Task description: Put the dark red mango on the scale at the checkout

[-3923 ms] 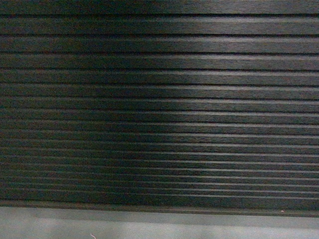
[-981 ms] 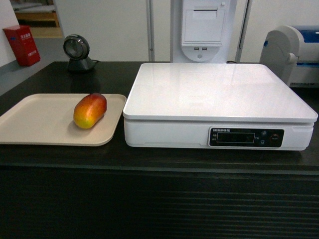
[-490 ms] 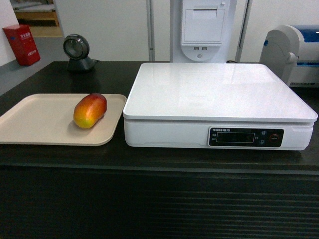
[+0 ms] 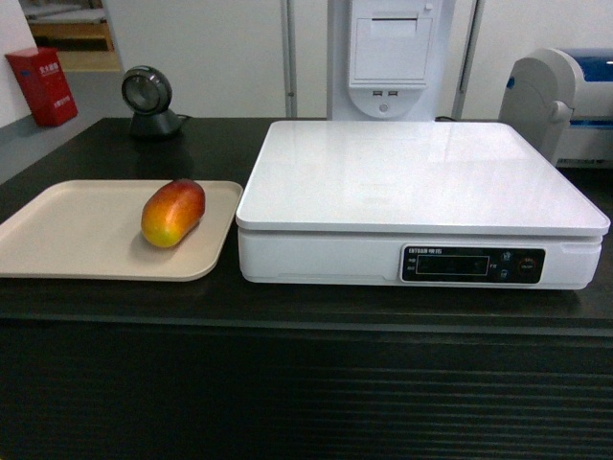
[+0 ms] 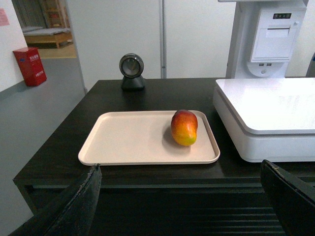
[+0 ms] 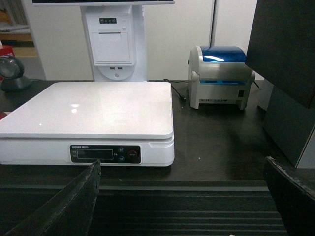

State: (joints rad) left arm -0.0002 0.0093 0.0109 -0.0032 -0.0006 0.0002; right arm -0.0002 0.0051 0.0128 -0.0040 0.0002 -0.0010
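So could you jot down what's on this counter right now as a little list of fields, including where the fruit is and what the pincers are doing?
fruit: dark red mango, lying on the beige tray, red end away from the camera
scale: white scale, top plate bare, right of the tray
counter: black checkout
behind: round scanner, blue-topped printer
left pincer: open, short of the counter, holding nothing
right pincer: open, facing the scale
task state: mango not yet picked up

Left tool jaws wide apart; right tool likewise, both holding nothing.
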